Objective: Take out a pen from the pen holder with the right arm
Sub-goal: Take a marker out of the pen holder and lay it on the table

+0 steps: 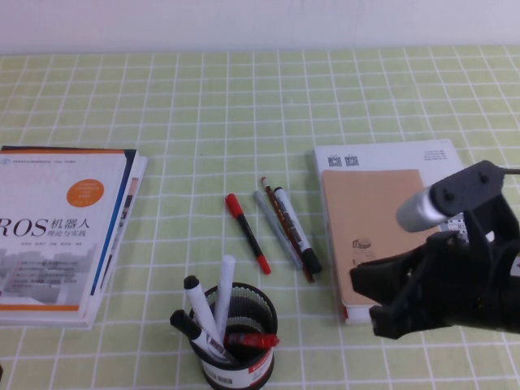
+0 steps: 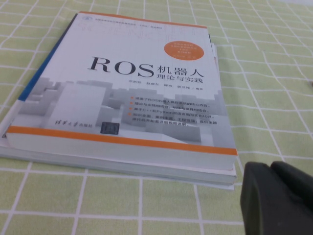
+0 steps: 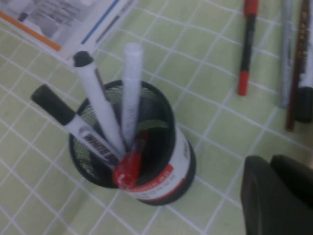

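Fingers of the right gripper (image 1: 379, 302) are pressed together and hold nothing. It hangs low at the near right of the green-and-white checked table (image 1: 244, 106), over the near edge of a tan-covered notebook (image 1: 370, 211), and stands apart from the black wire-mesh pen holder (image 1: 262, 302) to its left. That holder stands upright at the near middle of the table. In it, a white marker with a black cap (image 1: 203, 309) leans with its cap up and to the left, and a second black-capped white marker (image 1: 195, 333) slants lower the same way. A plain white pen (image 1: 225, 292) is close to upright, and a red-capped pen (image 1: 253, 340) lies low across the rim with its cap to the right. The left gripper (image 2: 279, 200) is at the near left, just beside the near corner of a white ROS textbook with orange stripes (image 1: 57, 231); whether it is open or closed cannot be told. Beyond the holder, loose on the cloth, a slim red pen (image 1: 248, 233) lies with its long axis running from far left to near right. Just right of it lie a grey pen (image 1: 271, 215), a brown pencil (image 1: 282, 213) and a white marker capped black at its near end (image 1: 296, 231), side by side on the same slant.
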### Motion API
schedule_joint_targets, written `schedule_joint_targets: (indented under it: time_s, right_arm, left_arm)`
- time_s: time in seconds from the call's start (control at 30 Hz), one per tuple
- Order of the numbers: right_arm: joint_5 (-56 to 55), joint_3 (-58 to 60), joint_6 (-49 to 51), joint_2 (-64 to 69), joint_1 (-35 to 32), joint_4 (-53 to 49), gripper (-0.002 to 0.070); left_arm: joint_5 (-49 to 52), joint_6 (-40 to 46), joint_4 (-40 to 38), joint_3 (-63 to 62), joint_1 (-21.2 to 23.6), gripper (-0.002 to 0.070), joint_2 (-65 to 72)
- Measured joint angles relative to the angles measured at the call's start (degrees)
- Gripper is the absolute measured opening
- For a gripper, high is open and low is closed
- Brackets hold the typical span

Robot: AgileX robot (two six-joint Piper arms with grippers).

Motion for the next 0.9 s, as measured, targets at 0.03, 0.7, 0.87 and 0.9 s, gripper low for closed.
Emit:
schedule_joint_targets:
  time_s: [0.03, 0.7, 0.87, 0.9]
  right_arm:
    - [-1.46, 0.0, -1.54, 0.52, 1.58, 1.49, -0.0012]
    - [-62.55, 25.19, 12.84, 1.14, 30.02, -13.8, 0.0384]
    - [-72.04, 28.05, 20.43, 4.38, 30.02, -20.67, 0.0386]
    - [-73.47, 28.05, 21.35, 5.75, 30.07, -22.16, 0.0386]
  left_arm:
    - [0.0, 0.0, 0.0, 0.0, 0.0, -0.0008, 0.0]
    - [0.0, 0.0, 0.0, 0.0, 0.0, -0.0008, 0.0]
    - [0.0, 0.0, 0.0, 0.0, 0.0, -0.0008, 0.0]
    - [0.0, 0.0, 0.0, 0.0, 0.0, -0.0008, 0.0]
